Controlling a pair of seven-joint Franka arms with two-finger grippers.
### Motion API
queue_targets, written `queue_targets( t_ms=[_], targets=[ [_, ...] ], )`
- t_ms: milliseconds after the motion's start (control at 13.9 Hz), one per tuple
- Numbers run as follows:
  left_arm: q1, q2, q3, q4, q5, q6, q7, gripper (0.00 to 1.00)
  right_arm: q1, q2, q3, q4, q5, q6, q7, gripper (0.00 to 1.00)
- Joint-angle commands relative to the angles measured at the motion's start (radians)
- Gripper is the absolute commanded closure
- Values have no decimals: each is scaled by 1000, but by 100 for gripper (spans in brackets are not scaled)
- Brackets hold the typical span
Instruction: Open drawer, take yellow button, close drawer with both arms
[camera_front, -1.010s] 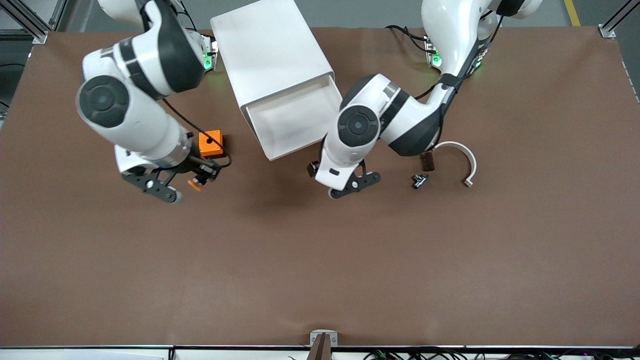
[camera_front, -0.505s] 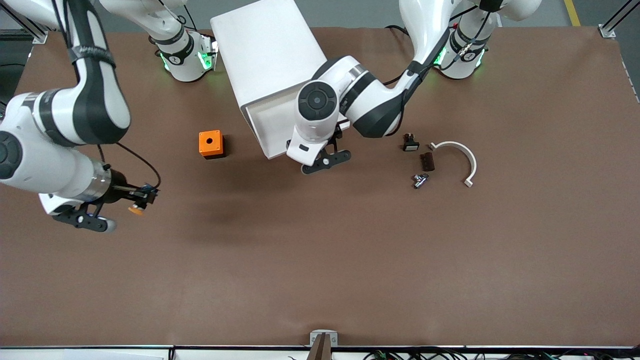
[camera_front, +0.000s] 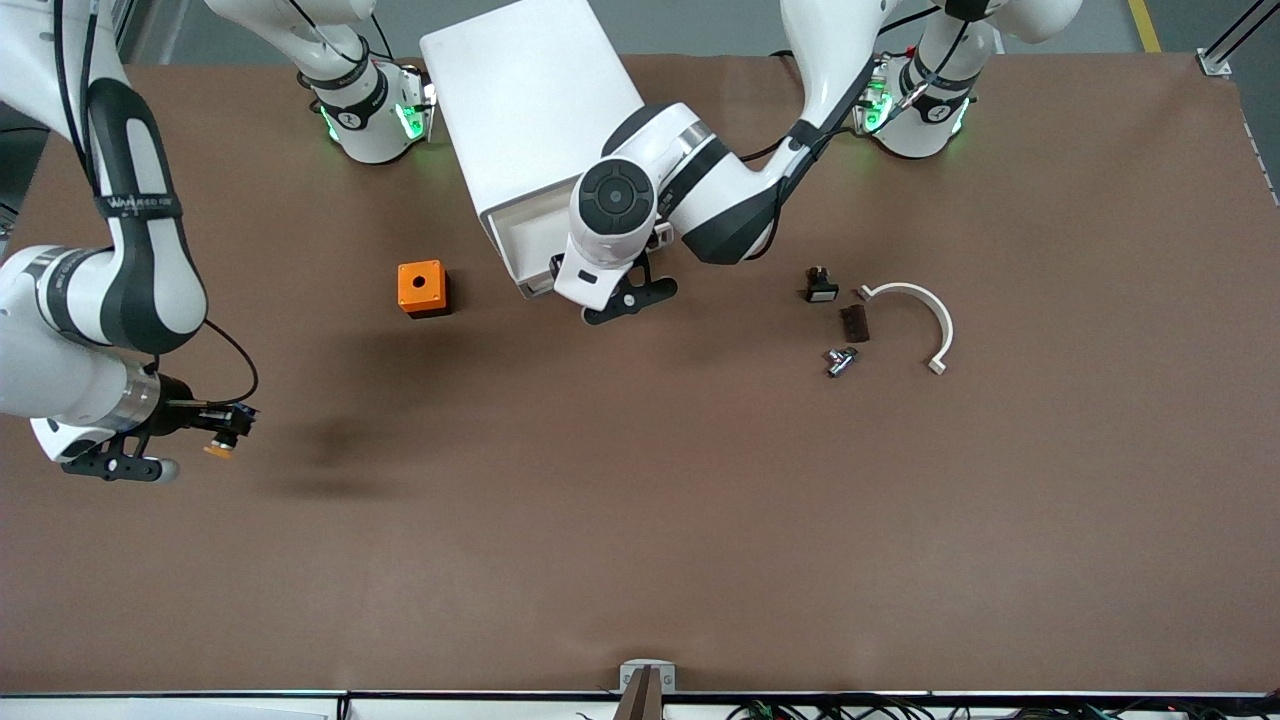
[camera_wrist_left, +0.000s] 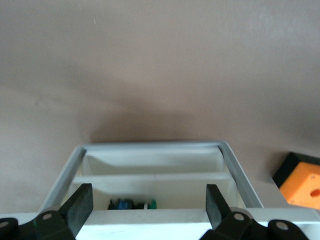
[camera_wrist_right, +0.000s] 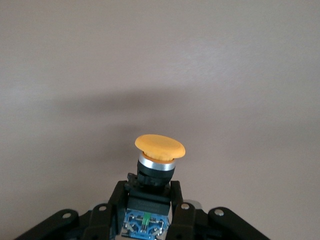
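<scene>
The button (camera_wrist_right: 159, 156), orange-yellow cap outward, is pinched by its dark body between the 2 fingers of the right gripper (camera_front: 222, 432), up in the air over bare brown table (camera_front: 640, 520) toward the right arm's end. The drawer (camera_front: 527, 245) stands partly out of the white cabinet (camera_front: 530, 100). The left gripper (camera_front: 625, 292) is at the drawer's front, its fingers (camera_wrist_left: 79, 206) spread wide with nothing between them.

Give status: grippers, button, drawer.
Right gripper shut on button, over bare table. Left gripper open at drawer, partly open. Nothing blocking.
</scene>
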Motion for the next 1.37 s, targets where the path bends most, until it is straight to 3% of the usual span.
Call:
queue_targets(
  t_ms=[0, 361, 649, 1010, 1298],
  targets=[
    [-29, -7, -1, -31, -71, 9, -24, 1, -82, 62, 20, 3, -8, 81, -121, 100],
    [-46, -7, -1, -71, -195, 9, -27, 1, -168, 202, 23, 8, 1, 282, -308, 100],
    [-46, -7, -1, -93, -273, 9, -27, 1, -165, 222, 27, 17, 7, 286, -334, 100],
    [-42, -18, 2, -90, -246, 8, -7, 1, -87, 217, 29, 28, 15, 273, -209, 100],
    [-19, -67, 13, -80, -108, 8, -13, 1, 7, 206, 29, 28, 15, 186, -20, 100]
  ],
)
